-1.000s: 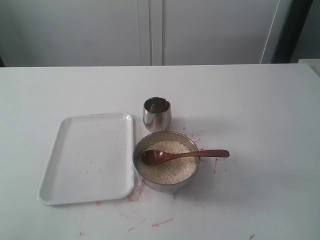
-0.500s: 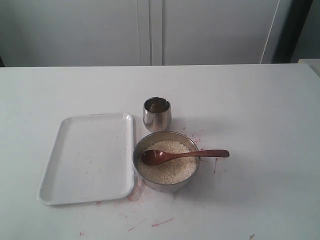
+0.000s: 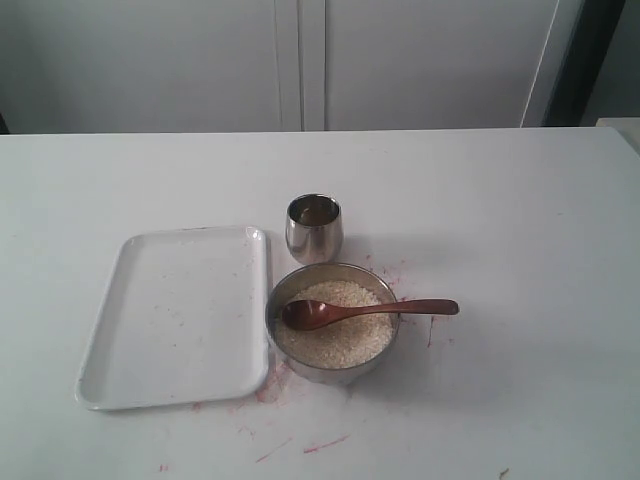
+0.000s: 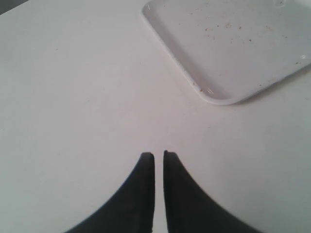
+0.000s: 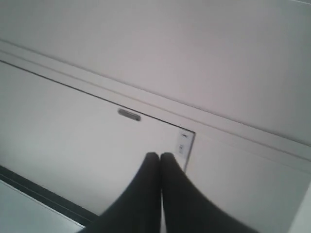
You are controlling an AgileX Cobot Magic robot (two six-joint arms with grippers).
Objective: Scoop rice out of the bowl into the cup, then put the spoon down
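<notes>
1. Waiting to begin is how I read it: the dark reddish-brown glossy wooden spoon (image 3: pixel 368 310) lies untouched across the round brushed-steel bowl (image 3: pixel 272 305); its head rests on the heap of pale uncooked rice (image 3: pixel 335 345); its handle juts past the rim toward the right arm's side.
2. The small shiny egg-shaped steel cup (image 3: pixel 314 238) stands upright just beyond the bowl, near it but apart (whether it holds grains I cannot tell).
3. The left gripper (image 4: pixel 159 156) hangs over the bare white table (image 4: pixel 73 97), fingers drawn almost together on nothing; the right gripper (image 5: pixel 160 156) has its fingers pressed together, empty, aimed at the grey cabinet front (image 5: pixel 97 73); neither shows in the exterior view.
4. Next, I judge, the right claw must part, descend on the overhanging handle and pinch it.
5. Open table lies right of the bowl for the approach; the white rectangular plastic tray (image 4: pixel 233 48) sits just beside the bowl's left; the cup hems the far side.
</notes>
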